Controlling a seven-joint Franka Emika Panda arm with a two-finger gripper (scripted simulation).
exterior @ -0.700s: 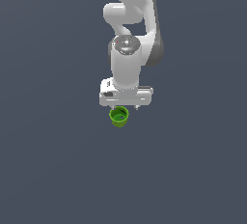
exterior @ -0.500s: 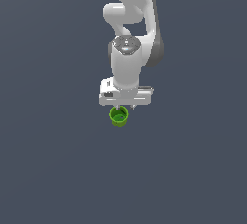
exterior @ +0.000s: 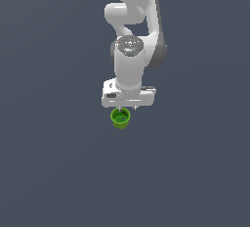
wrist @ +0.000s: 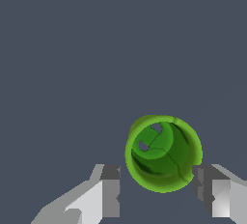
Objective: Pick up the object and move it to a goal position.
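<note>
Around you: plain dark grey surface (exterior: 53, 172) on all sides.
In your way: only the green cup (exterior: 120, 117), below your gripper (exterior: 128, 107) and off to one side, with one finger over its rim.

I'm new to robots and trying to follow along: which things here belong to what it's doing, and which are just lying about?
Part of the job:
- green cup, standing open side up
- end effector, open, one finger over the cup's rim, the other off to the side of the cup

Just lying about:
- nothing else shows; only the plain grey floor around them
</note>
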